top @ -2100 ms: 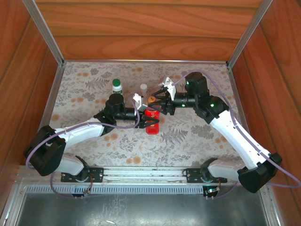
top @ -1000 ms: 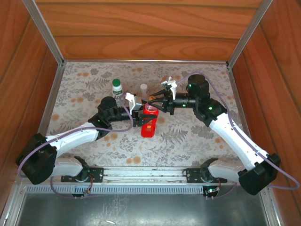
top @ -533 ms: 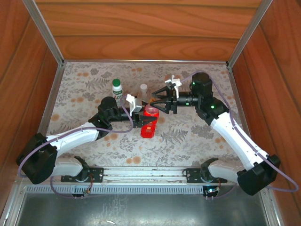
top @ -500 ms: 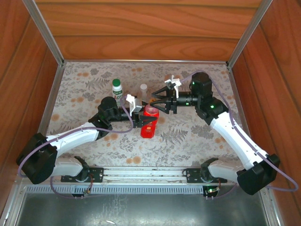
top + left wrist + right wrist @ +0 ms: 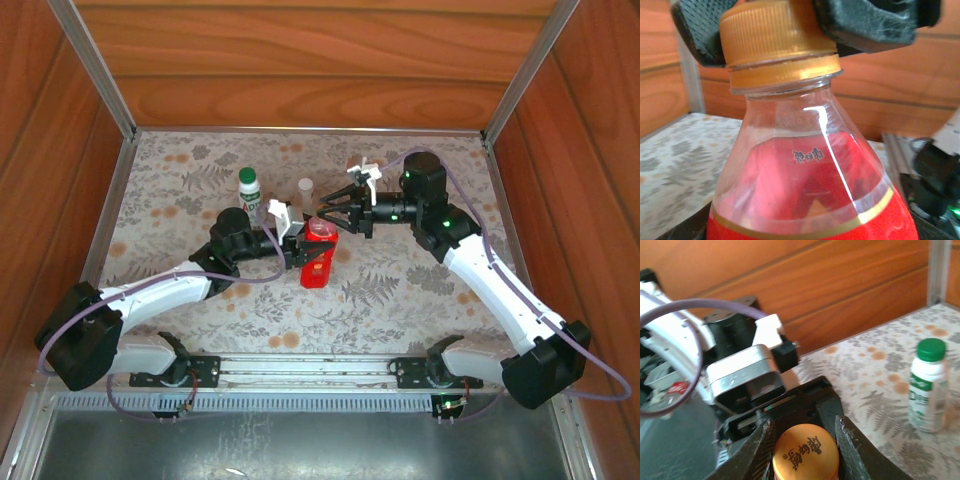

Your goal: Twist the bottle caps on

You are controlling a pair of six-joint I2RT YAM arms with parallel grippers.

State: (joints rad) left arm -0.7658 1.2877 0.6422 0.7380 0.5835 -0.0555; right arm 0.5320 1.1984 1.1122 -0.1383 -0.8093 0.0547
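1. Your left gripper (image 5: 306,256) has its jaws clamped on the body of the red plastic bottle (image 5: 316,272), over the middle of the flower-printed mat (image 5: 420,290). I cannot tell whether the bottle's base rests on the mat. I judge the grip is there to stop the bottle turning with its cap.
2. Your right gripper (image 5: 326,222) reaches in from the opposite side, its jaws closed on the orange ribbed plastic screw cap (image 5: 777,37) that sits on the bottle's neck. In the right wrist view, one of the fingers (image 5: 759,445) presses each side of the cap.
3. From the left wrist view the cap looks level above its collar ring. How far down the thread it has gone is not visible.
4. The white plastic bottle (image 5: 248,195) with the green-printed label wears a green round cap (image 5: 247,174), and the tiny clear bottle (image 5: 305,192) wears a white cap (image 5: 305,183). Both stand at the back, apart from the grippers, so this is probably the last cap.
5. To tighten it, you would likely need to twist the right wrist while the left holds firm. Watch for the pads slipping on the ribs, or for the cap tilting and cross-threading.
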